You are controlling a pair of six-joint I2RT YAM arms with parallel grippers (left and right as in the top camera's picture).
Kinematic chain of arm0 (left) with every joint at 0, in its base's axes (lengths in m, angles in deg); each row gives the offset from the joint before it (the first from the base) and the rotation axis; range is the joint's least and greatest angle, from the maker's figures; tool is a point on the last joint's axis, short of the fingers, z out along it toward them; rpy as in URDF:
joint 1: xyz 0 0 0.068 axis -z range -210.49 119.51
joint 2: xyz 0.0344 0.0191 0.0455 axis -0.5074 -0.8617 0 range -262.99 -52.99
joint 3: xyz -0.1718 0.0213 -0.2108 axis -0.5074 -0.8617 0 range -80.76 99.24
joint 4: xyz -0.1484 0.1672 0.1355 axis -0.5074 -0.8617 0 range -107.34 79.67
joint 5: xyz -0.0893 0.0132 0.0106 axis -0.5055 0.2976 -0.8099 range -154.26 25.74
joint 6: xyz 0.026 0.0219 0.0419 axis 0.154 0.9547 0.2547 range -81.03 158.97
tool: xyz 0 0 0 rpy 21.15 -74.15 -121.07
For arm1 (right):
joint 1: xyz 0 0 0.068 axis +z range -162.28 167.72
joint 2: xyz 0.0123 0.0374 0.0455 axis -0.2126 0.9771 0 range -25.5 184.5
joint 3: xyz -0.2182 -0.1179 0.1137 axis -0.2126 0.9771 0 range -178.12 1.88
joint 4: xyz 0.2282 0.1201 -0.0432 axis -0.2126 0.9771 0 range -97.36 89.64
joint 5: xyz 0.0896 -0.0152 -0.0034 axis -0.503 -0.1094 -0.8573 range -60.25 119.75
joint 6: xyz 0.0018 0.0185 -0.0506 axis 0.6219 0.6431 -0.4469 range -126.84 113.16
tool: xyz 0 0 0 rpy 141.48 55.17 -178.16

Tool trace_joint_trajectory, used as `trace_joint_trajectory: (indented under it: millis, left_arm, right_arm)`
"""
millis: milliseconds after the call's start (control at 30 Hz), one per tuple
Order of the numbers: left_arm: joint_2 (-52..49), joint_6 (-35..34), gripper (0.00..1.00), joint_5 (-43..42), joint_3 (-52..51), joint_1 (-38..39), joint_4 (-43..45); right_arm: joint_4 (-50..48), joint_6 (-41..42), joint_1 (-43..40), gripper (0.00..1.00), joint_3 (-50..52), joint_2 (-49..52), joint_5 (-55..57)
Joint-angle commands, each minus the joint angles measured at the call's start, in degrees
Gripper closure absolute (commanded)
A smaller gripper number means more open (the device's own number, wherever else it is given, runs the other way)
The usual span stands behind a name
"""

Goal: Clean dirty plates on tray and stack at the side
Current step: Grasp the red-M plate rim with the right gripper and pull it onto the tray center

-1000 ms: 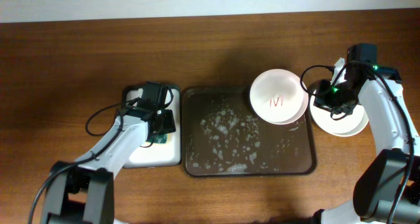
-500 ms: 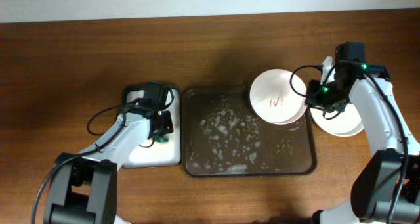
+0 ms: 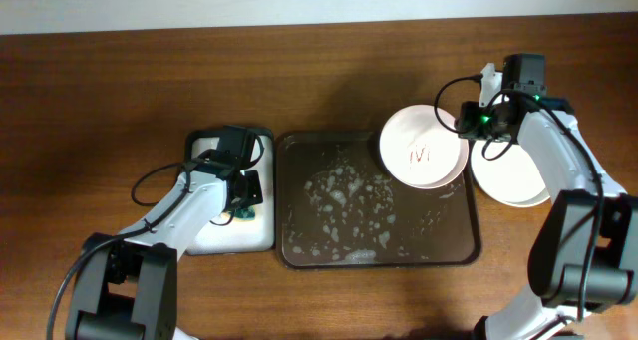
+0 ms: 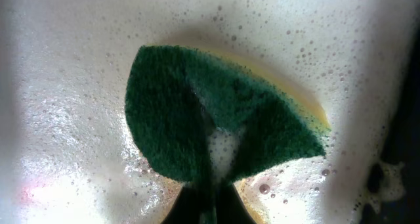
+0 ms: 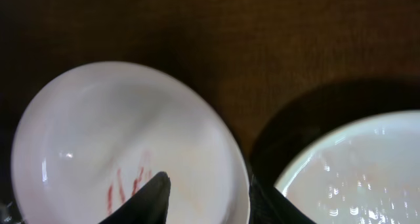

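Note:
A pale plate (image 3: 414,139) with red scribble marks sits at the far right corner of the dark brown tray (image 3: 299,225). A clean wet plate (image 3: 513,183) lies on the table to the right of the tray. My right gripper (image 3: 467,121) is open at the stained plate's (image 5: 118,138) right rim. One finger is over the plate's inside and the other is outside the rim, beside the clean plate (image 5: 354,175). My left gripper (image 4: 211,198) is shut on the folded green sponge (image 4: 170,119) in foamy water.
The sponge and left gripper (image 3: 242,193) are in a small white-lined tray (image 3: 214,235) just left of the brown tray. White suds are scattered over the brown tray's floor. Bare wooden table lies at the back and far left.
My right gripper left the clean plate, moved left and back to the stained plate's rim, and opened wider. My left gripper closed on the sponge.

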Motion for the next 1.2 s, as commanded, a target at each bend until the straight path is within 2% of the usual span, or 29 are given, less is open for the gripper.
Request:
trace_joint_trajectory:
  millis: [0, 133, 167, 267, 367, 567, 800, 933, 1167]
  left_arm:
    - [1.2, -0.1, 1.0, -0.6, 0.5, -0.4, -0.3]
    - [1.2, -0.1, 1.0, -0.6, 0.5, -0.4, -0.3]
    - [1.2, -0.1, 1.0, -0.6, 0.5, -0.5, -0.3]
    - [1.2, -0.1, 1.0, -0.6, 0.5, -0.4, -0.3]
    - [1.2, -0.1, 1.0, -0.6, 0.5, -0.4, -0.3]
    - [1.2, -0.1, 1.0, -0.6, 0.5, -0.4, -0.3]
    - [1.2, -0.1, 1.0, -0.6, 0.5, -0.4, 0.2]
    - [1.2, -0.2, 1.0, -0.6, 0.5, -0.4, 0.3]
    - [1.2, -0.1, 1.0, -0.6, 0.5, -0.4, 0.3]
  right_arm:
    - [-2.6, -0.7, 0.6, 0.58, 0.2, 4.2, 1.4]
    - [-2.6, -0.7, 0.6, 0.61, 0.2, 8.0, 1.4]
    - [-2.1, -0.7, 0.6, 0.65, 0.2, 8.8, 1.3]
    - [-0.9, -0.7, 0.6, 0.84, 0.1, 8.7, 1.1]
    - [0.6, -0.7, 0.6, 0.91, 0.1, 7.9, 1.2]
    - [3.4, -0.7, 0.6, 0.94, 0.1, 4.2, 1.1]
    - [15.2, -0.5, 0.9, 0.96, 0.1, 1.5, -6.2]
    - [20.9, 0.0, 5.2, 0.96, 0.1, 1.5, -6.3]
    - [22.3, 3.4, 13.9, 0.96, 0.1, 1.5, -5.9]
